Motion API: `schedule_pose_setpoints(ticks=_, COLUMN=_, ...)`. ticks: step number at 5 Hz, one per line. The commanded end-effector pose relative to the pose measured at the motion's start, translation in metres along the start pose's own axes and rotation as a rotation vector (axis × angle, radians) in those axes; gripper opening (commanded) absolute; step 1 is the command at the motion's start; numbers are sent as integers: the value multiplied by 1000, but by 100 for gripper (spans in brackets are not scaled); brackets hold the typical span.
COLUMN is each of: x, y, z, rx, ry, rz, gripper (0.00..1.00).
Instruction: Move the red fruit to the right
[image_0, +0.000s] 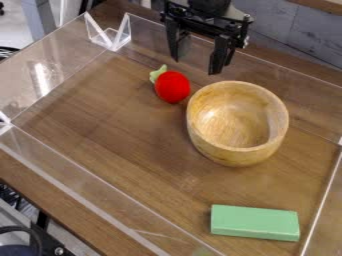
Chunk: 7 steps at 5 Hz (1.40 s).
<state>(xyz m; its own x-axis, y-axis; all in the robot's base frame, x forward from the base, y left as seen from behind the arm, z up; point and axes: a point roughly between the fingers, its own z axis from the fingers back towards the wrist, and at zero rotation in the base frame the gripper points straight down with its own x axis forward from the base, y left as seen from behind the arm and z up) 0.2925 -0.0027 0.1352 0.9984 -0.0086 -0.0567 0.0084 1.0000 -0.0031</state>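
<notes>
We saw the gripper (203, 58) hanging at the back of the tray, pointed straight down, its black fingers (175, 45) spread wide with nothing between them. It sat above and slightly to the right of the red fruit (171, 86), not touching it. The red fruit lay on the wooden floor of the clear tray (54, 60), green leafy top facing the back left, just beside the left rim of the wooden bowl (237, 122); we couldn't tell whether the two actually touched. The bowl stood upright right of centre and looked hollow, with nothing visible inside. A green block (255, 222) lay flat near the front right corner, well apart from both fruit and bowl. The tray walls were transparent and glared along the left side and back corner. The fruit was left of the bowl, in the back-left half of the tray.
</notes>
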Motion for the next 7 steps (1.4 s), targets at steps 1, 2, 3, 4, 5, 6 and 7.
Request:
schedule_pose_setpoints(ticks=1, x=-1, y=11, z=-4, rx=-8, ry=-8, rz=40, gripper=100)
schedule_pose_setpoints(ticks=2, x=-7, y=30, z=10, rx=-17, ry=-15, rz=72, gripper=100)
schedule_pose_setpoints(ticks=3, x=-20, y=63, z=35, rx=-45, ry=-67, rz=112, gripper=100)
schedule_pose_setpoints(ticks=4, x=-22, y=92, z=37, rx=-90, ry=-120, rz=59, gripper=100)
schedule_pose_setpoints(ticks=5, x=-15, y=94, z=19, rx=-105, ry=-123, rz=-28, gripper=100)
schedule_pose_setpoints(ticks=6, x=-9, y=92, z=10, rx=-148, ry=-146, rz=14, gripper=100)
schedule_pose_setpoints(ticks=7, x=-6, y=97, z=5, rx=-164, ry=-172, rz=69, gripper=100)
